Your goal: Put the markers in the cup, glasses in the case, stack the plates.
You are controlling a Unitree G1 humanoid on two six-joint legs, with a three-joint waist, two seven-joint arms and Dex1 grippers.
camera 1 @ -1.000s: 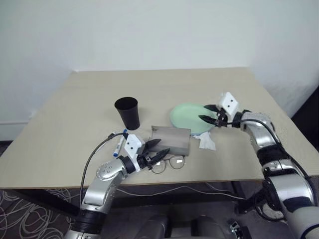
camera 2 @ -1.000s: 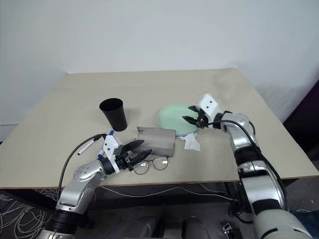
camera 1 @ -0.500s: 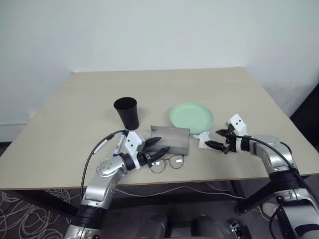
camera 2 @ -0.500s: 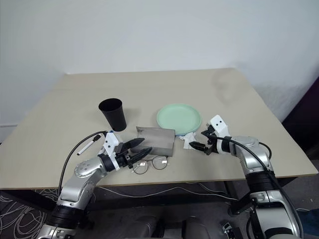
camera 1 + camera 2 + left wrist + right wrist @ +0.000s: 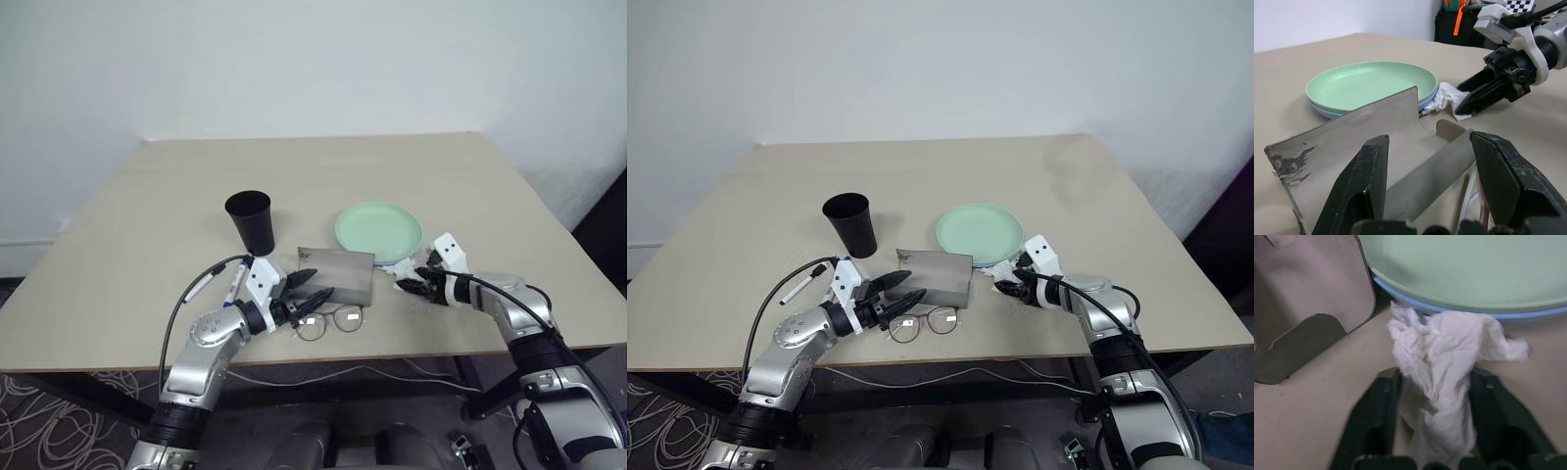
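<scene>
Mint-green plate (image 5: 378, 229) stacked on the light blue plate (image 5: 1469, 312), mid-table, beside the open grey case (image 5: 338, 274). Right gripper (image 5: 1432, 418) down at the crumpled tissue (image 5: 1442, 377), fingers astride it (clamped or not, cannot tell). Glasses (image 5: 331, 320) at the near edge. Left gripper (image 5: 312, 294) half open, empty, before the case. Black cup (image 5: 251, 221) upright, blue-capped marker (image 5: 233, 285) near it.

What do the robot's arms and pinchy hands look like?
Both arms are shiny silver metal with black joints, and a thin black cable loops along each. Each wrist has a small white block with black dots. The left end effector and the right end effector each have two pointed black fingers.
</scene>
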